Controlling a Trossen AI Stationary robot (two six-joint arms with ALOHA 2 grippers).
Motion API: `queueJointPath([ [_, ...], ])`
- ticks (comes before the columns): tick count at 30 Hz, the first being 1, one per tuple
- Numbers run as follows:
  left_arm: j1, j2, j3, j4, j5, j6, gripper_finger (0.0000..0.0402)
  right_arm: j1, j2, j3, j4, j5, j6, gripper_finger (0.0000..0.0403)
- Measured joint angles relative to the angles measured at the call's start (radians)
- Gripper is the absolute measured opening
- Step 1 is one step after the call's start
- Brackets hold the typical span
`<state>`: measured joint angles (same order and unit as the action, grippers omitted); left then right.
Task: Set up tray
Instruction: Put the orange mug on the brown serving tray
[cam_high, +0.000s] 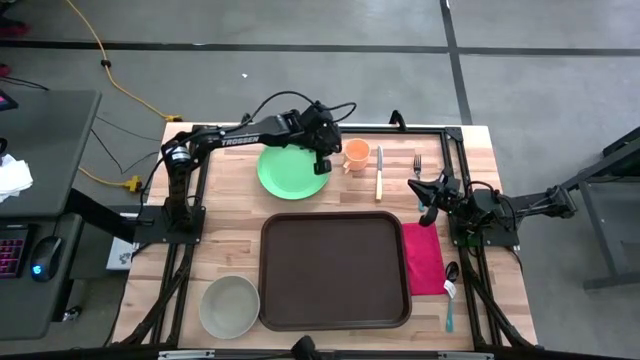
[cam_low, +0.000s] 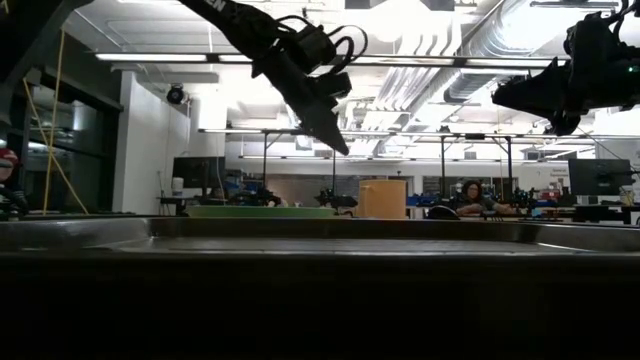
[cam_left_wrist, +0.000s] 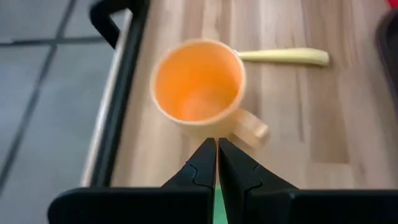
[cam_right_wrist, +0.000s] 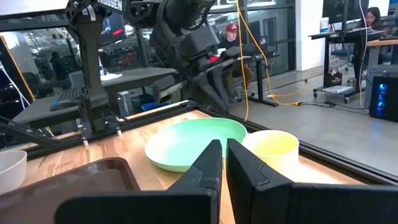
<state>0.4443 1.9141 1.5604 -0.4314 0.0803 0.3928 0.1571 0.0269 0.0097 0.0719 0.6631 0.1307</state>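
the tray (cam_high: 335, 270) lay bare at the table's centre front; the left gripper (cam_high: 324, 160) hovered, jaws pressed together, over the green plate's (cam_high: 290, 172) edge beside the orange cup (cam_high: 356, 154); the right gripper (cam_high: 427, 199), jaws closed, waited near the fork (cam_high: 417, 166).

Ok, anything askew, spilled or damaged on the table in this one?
Nothing stands out. The tray lies square and empty; the green plate, orange cup, knife, fork, napkin and bowl sit around it, upright and unspilled.
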Motion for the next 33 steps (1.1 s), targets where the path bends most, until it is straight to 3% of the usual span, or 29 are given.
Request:
queueJointPath([
  [9,-0.017,0.0,0.0,-0.001,0.038,-0.188,0.0046,0.0,0.0,0.0,0.0,0.028,0.0,0.0],
  [19,-0.034,0.009,0.001,0.121,0.015,-0.189,0.0046,0.0,0.0,0.0,0.0,0.026,0.001,0.0],
  [33,0.013,0.06,0.0,0.152,0.014,-0.245,0.0046,0.0,0.0,0.0,0.0,0.025,0.003,0.0],
])
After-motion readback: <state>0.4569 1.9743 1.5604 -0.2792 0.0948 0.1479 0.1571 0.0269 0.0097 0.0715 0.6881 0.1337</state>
